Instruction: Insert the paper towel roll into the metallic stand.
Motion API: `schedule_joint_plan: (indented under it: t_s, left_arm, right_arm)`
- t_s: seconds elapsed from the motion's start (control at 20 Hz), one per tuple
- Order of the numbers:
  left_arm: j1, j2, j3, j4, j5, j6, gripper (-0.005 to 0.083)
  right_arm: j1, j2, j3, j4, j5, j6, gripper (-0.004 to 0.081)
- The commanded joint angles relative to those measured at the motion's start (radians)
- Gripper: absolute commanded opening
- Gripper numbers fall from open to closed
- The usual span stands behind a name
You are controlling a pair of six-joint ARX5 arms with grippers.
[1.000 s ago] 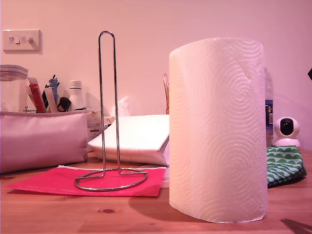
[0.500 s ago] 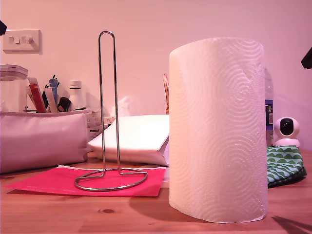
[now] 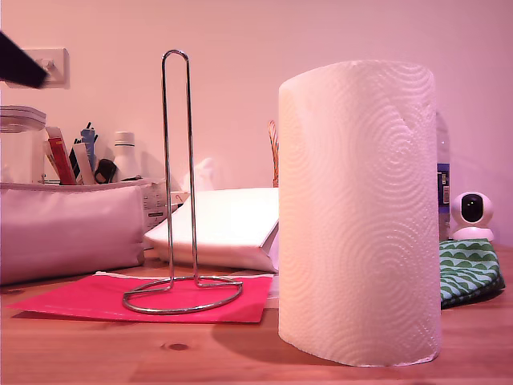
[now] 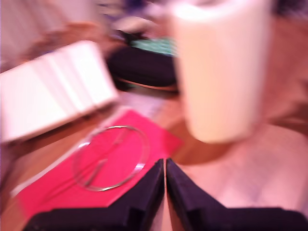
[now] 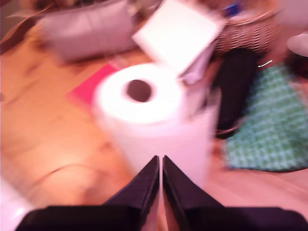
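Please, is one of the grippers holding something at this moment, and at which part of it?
Nothing is held. My first gripper and my second gripper both have their jaws shut on nothing, above the table. The paper towel roll stands free beside the metallic stand.

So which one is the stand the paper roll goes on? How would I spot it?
Find the big white roll standing on the wooden table. Toward the exterior view's left of it lies a red sheet, and the stand sits on that. It is the only shiny wire thing there: a tall thin loop rising from a round ring.
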Motion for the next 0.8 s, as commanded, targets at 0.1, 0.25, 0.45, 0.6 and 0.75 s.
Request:
schedule_joint_plan:
  t_s: [0.1,0.25,0.45,0.6,0.75]
  left_arm:
    - [-0.037,0.072,0.014,0.008,0.023,0.042,-0.0024]
    - [-0.058,0.101,0.014,0.013,0.037,0.042,-0.0024]
    - [-0.065,0.102,0.014,0.014,0.037,0.041,-0.0024]
    - [-0.065,0.102,0.014,0.014,0.037,0.041,-0.0024]
    - [-0.065,0.102,0.014,0.014,0.037,0.037,-0.0024]
  right_arm:
    - [0.024,0.226,0.253,-0.169,-0.109,0.053,0.0000]
    - [0.029,0.413,0.451,-0.335,-0.108,0.053,0.0001]
    - [0.032,0.628,0.653,-0.468,-0.107,0.050,0.0077]
    - [0.066,0.733,0.739,-0.468,-0.107,0.025,0.0319]
    - [0.102,0.826,0.800,-0.468,-0.106,0.021,0.0388]
